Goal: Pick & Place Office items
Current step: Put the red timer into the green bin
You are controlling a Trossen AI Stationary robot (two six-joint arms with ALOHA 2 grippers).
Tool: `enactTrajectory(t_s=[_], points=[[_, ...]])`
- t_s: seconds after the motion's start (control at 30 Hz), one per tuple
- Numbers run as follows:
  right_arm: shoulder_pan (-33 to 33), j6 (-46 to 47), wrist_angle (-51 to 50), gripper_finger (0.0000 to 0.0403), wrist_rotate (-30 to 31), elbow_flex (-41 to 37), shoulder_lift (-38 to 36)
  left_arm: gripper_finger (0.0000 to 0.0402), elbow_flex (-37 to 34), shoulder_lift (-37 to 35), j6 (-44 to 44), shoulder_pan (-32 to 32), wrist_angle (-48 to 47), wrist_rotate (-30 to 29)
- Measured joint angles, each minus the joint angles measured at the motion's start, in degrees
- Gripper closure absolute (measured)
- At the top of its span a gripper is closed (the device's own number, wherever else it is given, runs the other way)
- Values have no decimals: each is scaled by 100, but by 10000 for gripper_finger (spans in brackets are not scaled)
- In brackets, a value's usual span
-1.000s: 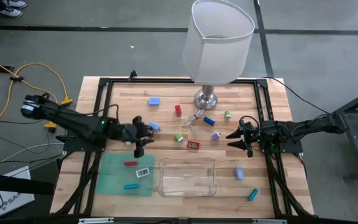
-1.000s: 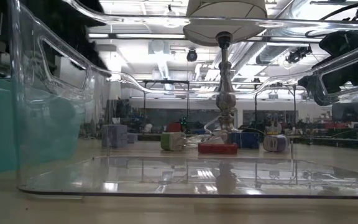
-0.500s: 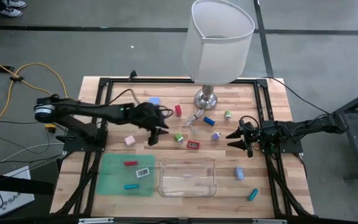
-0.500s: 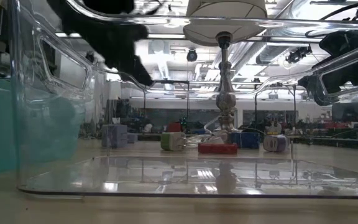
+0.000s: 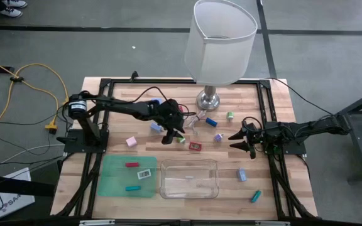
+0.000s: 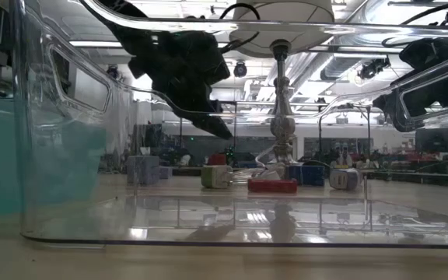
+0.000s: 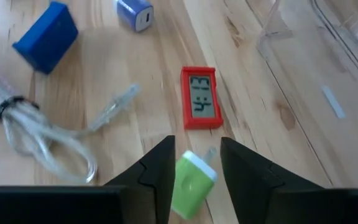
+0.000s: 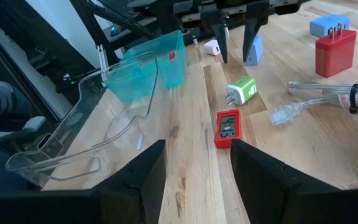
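While my left gripper (image 5: 172,134) hangs over the table's middle, jaws partly open either side of the green-and-white charger (image 7: 190,180) without touching it, I see the red clock (image 7: 201,106) just beyond. My right gripper (image 5: 237,140) waits at the right edge, jaws apart and empty. Other pieces lie scattered; three sit in the green bin (image 5: 113,172).

Left pincer (image 5: 172,135): mid worktop (image 5: 105,119), above the plug (image 7: 188,180)
Clock (image 5: 195,145): right of plug
Tray (image 5: 189,179): near edge
Right pincer (image 5: 237,140): right side
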Motion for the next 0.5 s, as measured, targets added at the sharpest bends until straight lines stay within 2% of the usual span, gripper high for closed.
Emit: enactTrajectory(t_s=[0.3,0.5], points=[[0,0,3,237,-1,0,-1,210,0,280,183,-103,503,-284],[0,0,1,237,-2,0,0,187,0,405,42,-306,753,-639]])
